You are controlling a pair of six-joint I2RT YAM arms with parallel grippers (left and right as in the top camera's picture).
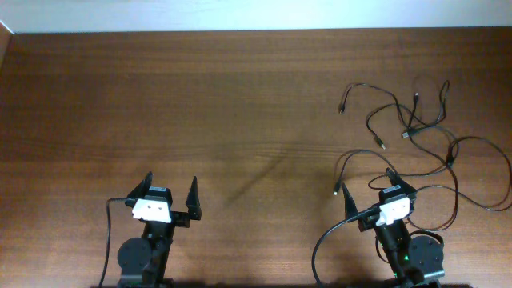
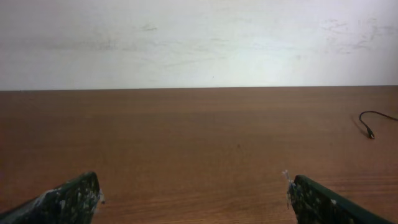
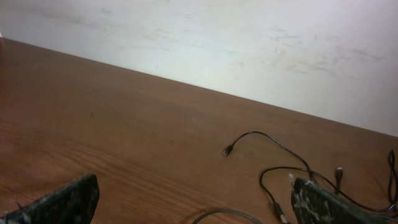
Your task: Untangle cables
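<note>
The cables [image 1: 416, 132] lie in a loose black tangle on the right part of the wooden table, with small plugs at their ends. In the overhead view my right gripper [image 1: 368, 182] stands open just in front of the tangle, and one strand ends close to its left finger. The right wrist view shows the cables [image 3: 273, 144] ahead and to the right of the open right gripper [image 3: 194, 190], with one strand curving low between the fingers. My left gripper [image 1: 170, 180] is open and empty far to the left. Its own view shows the left gripper [image 2: 194, 186] and one cable end [image 2: 371, 134] at far right.
The brown wooden table [image 1: 200, 104] reaches back to a pale wall [image 2: 199, 37]. Thicker black robot wiring [image 1: 108, 240] runs beside the left arm's base, and more of it [image 1: 318, 244] loops beside the right arm's base.
</note>
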